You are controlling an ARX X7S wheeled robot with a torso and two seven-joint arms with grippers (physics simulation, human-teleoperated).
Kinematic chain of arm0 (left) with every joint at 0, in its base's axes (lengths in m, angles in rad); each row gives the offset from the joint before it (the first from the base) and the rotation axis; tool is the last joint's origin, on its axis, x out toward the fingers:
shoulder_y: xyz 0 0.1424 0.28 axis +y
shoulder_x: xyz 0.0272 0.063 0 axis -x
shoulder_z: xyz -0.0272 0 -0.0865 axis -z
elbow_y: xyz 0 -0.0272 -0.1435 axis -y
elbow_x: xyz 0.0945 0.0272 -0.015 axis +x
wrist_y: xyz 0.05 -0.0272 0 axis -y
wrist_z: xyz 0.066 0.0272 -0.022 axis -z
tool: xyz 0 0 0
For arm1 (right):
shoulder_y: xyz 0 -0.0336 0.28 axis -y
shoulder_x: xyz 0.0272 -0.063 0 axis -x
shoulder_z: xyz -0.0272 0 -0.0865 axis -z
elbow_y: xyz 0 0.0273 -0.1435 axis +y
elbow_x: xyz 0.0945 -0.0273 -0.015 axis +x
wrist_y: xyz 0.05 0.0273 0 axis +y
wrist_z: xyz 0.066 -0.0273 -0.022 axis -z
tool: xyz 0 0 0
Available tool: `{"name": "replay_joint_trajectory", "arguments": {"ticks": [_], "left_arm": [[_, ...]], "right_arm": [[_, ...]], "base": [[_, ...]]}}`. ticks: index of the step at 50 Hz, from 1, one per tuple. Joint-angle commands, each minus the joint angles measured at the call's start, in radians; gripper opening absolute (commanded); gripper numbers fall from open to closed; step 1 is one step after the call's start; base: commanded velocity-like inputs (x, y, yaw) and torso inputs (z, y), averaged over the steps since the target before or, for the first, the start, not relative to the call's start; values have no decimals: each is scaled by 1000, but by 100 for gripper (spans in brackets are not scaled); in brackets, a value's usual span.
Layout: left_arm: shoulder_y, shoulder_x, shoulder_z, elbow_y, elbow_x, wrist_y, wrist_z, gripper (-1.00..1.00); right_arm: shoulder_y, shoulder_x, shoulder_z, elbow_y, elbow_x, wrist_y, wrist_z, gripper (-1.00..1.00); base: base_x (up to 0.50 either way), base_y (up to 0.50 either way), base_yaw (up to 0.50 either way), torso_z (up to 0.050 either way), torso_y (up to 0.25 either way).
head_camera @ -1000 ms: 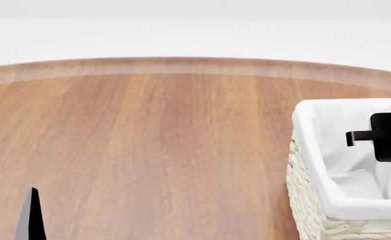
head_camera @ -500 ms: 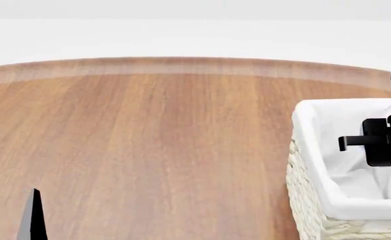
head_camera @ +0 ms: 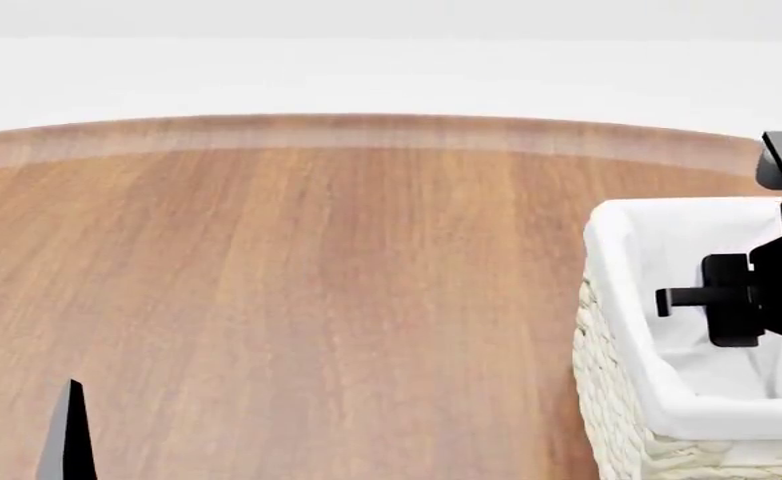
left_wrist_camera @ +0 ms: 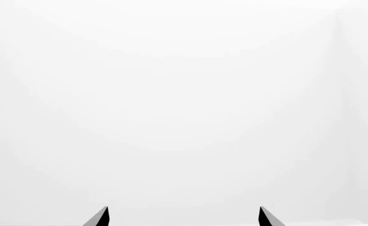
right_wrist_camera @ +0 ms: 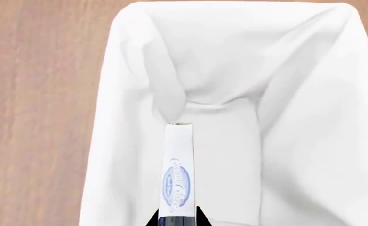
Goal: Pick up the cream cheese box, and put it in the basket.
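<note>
The cream cheese box [right_wrist_camera: 178, 169] is a thin white box seen edge-on, with a blue-grey oval mark on its side. My right gripper [right_wrist_camera: 177, 217] is shut on its near end and holds it over the white cloth liner of the basket [right_wrist_camera: 284, 117]. In the head view the basket [head_camera: 607, 400] stands at the table's right side, and the right gripper [head_camera: 718, 300] hangs inside its rim. I cannot make out the box in that view. My left gripper [left_wrist_camera: 184, 216] is open and faces a blank white background. One of its fingers [head_camera: 68, 430] shows at the lower left.
The round wooden table [head_camera: 298, 280] spreads to the left of the basket, with its curved far edge [head_camera: 364, 130] against a white floor. Wood [right_wrist_camera: 33, 94] also shows beside the basket in the right wrist view.
My right gripper has shifted left and lower in the head view, further over the inside of the basket. The left arm has barely moved.
</note>
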Motion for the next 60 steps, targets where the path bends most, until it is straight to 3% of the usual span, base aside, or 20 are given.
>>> {"name": "replay_joint_trajectory", "arguments": {"ticks": [1, 8, 9, 29, 42, 47, 50, 54, 60], "left_arm": [[0, -3, 2, 1, -2, 0, -3, 100], [-2, -4, 2, 1, -4, 0, -5, 100], [-2, -5, 2, 0, -4, 1, -5, 100], [-3, -8, 6, -4, -6, 6, -8, 100], [-3, -10, 11, -6, -5, 9, -10, 100], [-2, -7, 19, -22, -1, 23, -6, 100], [-1, -8, 19, -19, -2, 22, -7, 100], [-7, -10, 10, -25, -10, 23, -8, 100], [-4, -14, 6, -17, -7, 19, -16, 100]], "right_arm": [[-10, -25, 17, 38, -33, -36, -24, -100], [-15, -28, 48, 41, -72, -48, -30, -100], [-15, -28, 53, 41, -78, -53, -24, 100], [-18, -30, 125, 40, -164, -66, -25, 100], [136, -5, 289, 10, -218, -225, 173, 100], [26, 150, 397, -477, -103, -88, 360, 100], [-30, 188, 470, -623, -69, -105, 474, 100], [-212, 268, 624, -1010, 78, -95, 640, 100], [-446, 303, 748, -1394, 192, -139, 836, 100]], "base": [[0, 0, 0, 0, 0], [0, 0, 0, 0, 0], [0, 0, 0, 0, 0], [0, 0, 0, 0, 0], [0, 0, 0, 0, 0], [0, 0, 0, 0, 0], [0, 0, 0, 0, 0], [0, 0, 0, 0, 0], [0, 0, 0, 0, 0]]}}
